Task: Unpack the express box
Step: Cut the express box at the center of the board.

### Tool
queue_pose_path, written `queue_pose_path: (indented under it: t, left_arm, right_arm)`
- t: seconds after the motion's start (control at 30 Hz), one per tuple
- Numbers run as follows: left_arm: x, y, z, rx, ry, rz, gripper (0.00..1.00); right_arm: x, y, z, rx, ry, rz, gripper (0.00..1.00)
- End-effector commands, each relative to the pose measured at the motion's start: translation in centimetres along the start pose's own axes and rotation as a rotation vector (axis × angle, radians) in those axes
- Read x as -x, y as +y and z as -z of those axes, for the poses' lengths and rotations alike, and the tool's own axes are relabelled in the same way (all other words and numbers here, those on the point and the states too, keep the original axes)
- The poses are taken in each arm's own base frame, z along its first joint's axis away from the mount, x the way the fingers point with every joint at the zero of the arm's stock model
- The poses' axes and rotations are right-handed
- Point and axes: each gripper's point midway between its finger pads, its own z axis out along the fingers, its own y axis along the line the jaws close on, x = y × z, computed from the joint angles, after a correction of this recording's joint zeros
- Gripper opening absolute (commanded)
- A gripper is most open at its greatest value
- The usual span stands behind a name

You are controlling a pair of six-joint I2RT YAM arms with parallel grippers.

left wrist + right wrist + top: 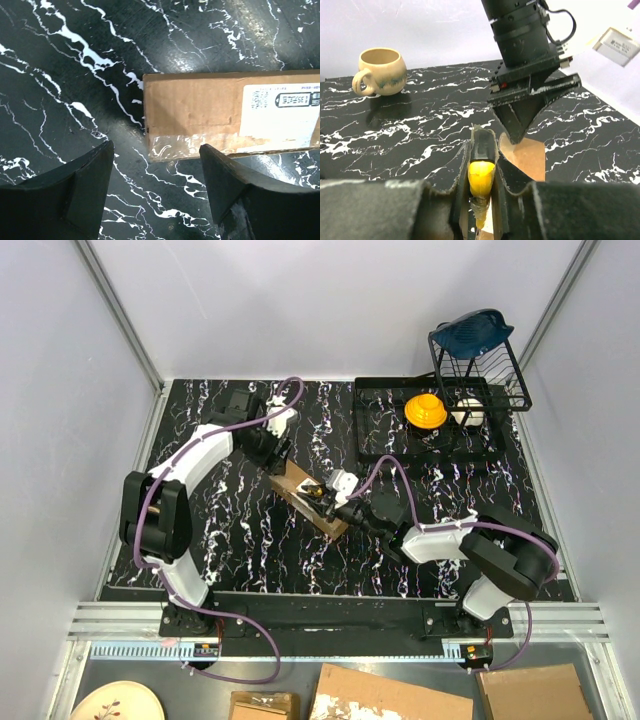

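Note:
The express box [308,496], a brown oblong carton with clear tape and a white label, lies slantwise mid-table. In the left wrist view the express box [200,112] lies just beyond my open fingers. My left gripper [277,458] hovers open over the box's far left end, empty. My right gripper [335,502] is shut on a yellow-and-black utility knife [482,172] and holds it over the box's near right end. The right wrist view shows the knife clamped between the pads, with a patch of the box [527,155] and the left gripper [520,125] beyond.
A black dish rack [425,420] at the back right holds a yellow bowl [425,410] and a white object; a wire basket with a blue thing [480,335] stands above it. A beige mug [379,70] stands on the table. Cardboard pieces [390,698] lie below the table's front edge.

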Motion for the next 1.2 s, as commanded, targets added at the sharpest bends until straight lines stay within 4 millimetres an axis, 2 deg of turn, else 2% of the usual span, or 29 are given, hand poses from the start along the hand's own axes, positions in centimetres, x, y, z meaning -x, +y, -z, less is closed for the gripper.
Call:
queue_pose_path:
  t: [0.0,0.3,0.53,0.7,1.17]
  left_arm:
    - [2.4,-0.6,0.3,0.016,-0.066,-0.063,0.72]
    - [3.2,-0.5,-0.8,0.023,-0.067,-0.071,0.72]
    - [2.7,-0.5,-2.3,0.034,-0.036,-0.083,0.71]
    - [1.8,-0.2,-4.0,0.056,0.016,-0.106,0.68]
    - [0.5,0.1,-5.5,0.098,0.083,-0.143,0.60]
  right_arm:
    - [2.8,-0.5,-0.6,-0.020,-0.123,0.049,0.00]
    - [1.0,-0.9,-0.5,-0.022,-0.117,-0.002,0.00]
    - [0.8,-1.2,-0.4,-0.013,-0.126,-0.022,0.00]
    - [0.4,-1.5,0.1,-0.007,-0.118,-0.041,0.00]
    - [-0.3,-0.7,2.5,-0.004,-0.090,-0.113,0.00]
